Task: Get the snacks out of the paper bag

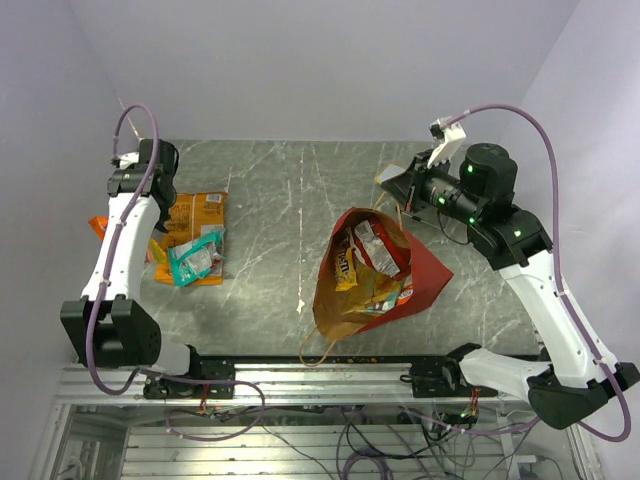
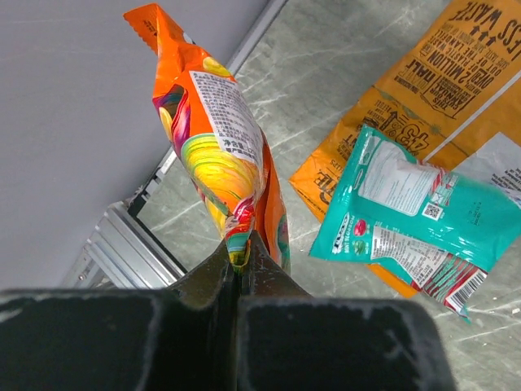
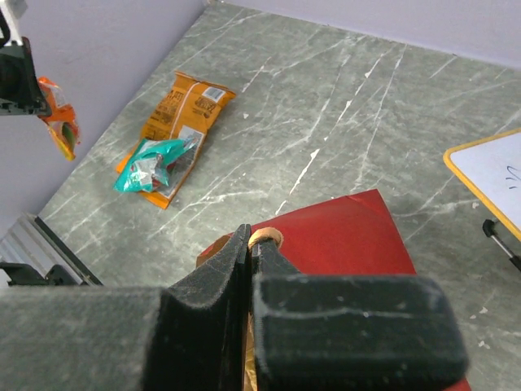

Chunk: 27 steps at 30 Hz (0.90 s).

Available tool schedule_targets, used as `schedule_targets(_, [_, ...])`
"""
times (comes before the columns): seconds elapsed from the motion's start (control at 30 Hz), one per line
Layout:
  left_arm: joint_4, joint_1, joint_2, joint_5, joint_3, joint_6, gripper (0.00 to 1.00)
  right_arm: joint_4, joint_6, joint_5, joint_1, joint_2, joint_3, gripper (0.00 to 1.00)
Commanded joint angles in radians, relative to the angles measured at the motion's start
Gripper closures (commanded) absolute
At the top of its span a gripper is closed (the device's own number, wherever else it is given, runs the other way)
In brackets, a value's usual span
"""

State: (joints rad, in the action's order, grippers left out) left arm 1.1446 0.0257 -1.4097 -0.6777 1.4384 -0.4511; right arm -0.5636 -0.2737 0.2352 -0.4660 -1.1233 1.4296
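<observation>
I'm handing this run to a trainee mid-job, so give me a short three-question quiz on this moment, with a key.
1. True or false: the left pincer is shut on an orange snack packet held off the table.
2. What does the right pincer pinch? A) nothing B) the tan handle of the paper bag C) a snack
3. Short answer: what colour is the packet lying on the flat orange packet?
Key: 1 true; 2 B; 3 teal, the teal packet.
</observation>
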Motion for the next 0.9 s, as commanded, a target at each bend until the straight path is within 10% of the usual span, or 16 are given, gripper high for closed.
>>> schedule_targets(0.0, [-0.102,0.008,-0.047,0.046,-0.034,0.055,0.93,0.035,0.011,-0.025,0.004,0.050,-0.027,1.00])
schedule_targets(0.7, [-0.165,-0.065,-0.415,0.403,0.225,0.154,0.93,0.030,-0.002,-0.017,0.004,0.084,-0.045,1.00])
schedule_targets(0.87, [-0.159,-0.070,-0.410,0.425,0.248,0.170,0.51,0.031,-0.012,-0.022,0.004,0.091,-0.053,1.00])
